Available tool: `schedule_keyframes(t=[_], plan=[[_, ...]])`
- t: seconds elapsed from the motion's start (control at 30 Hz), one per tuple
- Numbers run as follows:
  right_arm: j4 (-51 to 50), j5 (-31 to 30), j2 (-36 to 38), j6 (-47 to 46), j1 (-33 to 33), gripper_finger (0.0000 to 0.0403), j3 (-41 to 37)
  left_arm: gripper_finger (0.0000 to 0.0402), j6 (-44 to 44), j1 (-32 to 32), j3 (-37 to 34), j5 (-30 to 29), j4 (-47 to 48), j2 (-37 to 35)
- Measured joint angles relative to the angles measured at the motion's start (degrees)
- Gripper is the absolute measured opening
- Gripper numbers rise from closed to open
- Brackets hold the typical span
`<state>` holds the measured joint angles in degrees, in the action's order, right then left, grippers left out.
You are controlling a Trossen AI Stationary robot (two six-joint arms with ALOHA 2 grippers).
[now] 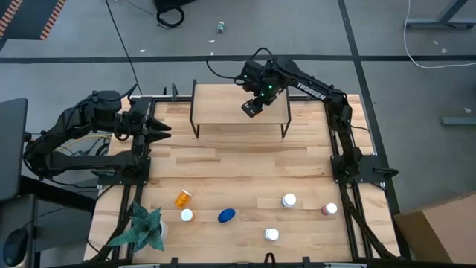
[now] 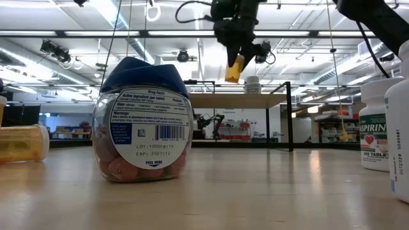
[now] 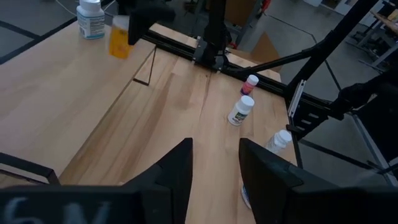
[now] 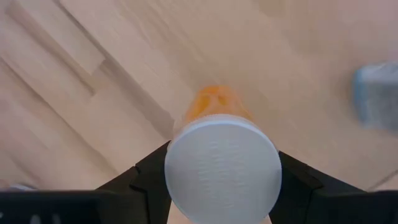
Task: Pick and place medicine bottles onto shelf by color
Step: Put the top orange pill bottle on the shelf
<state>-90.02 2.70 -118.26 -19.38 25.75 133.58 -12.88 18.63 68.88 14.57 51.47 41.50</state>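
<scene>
My right gripper [image 1: 251,109] hangs over the shelf [image 1: 238,100], shut on an orange bottle [image 2: 235,69] with a white cap. A white bottle [image 2: 253,84] stands on the shelf board beside it. My left gripper [image 1: 160,126] waits partly open and empty at the table's left edge. Near the front edge are an orange bottle [image 1: 183,198] lying on its side, a white-capped bottle [image 1: 187,216], a blue-lidded bottle [image 1: 227,216], two white bottles [image 1: 288,200] [image 1: 271,235] and a dark red one [image 1: 329,210]. My right gripper pinches the orange bottle at its white cap end [image 4: 222,168], one finger [image 4: 146,177] on each side. The fingers come from above, pointing down. The orange body [image 4: 214,102] hangs below them, slightly tilted, clear above the shelf board.
A green plant [image 1: 141,227] stands at the front left corner. The wide strip of tabletop between the shelf and the front row of bottles is bare wood [image 1: 238,167]. The shelf's black legs [image 1: 196,123] stand at the far middle.
</scene>
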Motion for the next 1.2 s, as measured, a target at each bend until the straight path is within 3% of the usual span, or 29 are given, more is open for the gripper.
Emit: schedule_keyframes(t=[0.27, 0.6, 0.87, 1.0, 1.2], plan=[[0.0, -3.2, 3.5, 17.6, 0.5, 0.0207, 0.0, 0.0144, 0.1, 0.0, 0.0, -2.6, -0.1, 0.1], [0.0, -4.3, 4.3, 22.4, 2.0, 0.0207, 0.0, 0.0139, -1.5, 0.0, 0.0, -6.5, -0.1, 0.1], [0.1, -1.6, 4.3, 22.3, 1.6, 0.0207, -0.3, 0.0141, -3.0, 0.0, 0.0, -9.9, -0.1, 0.1], [0.2, -1.6, 7.2, 21.2, 0.8, 0.0208, -8.2, 0.0138, -3.0, 0.0, 0.0, -11.2, -0.1, 0.1], [1.7, -3.1, 21.9, 18.6, 0.1, 0.0208, -28.5, 0.0146, -2.7, 0.0, 0.0, -11.5, -0.3, 0.1]])
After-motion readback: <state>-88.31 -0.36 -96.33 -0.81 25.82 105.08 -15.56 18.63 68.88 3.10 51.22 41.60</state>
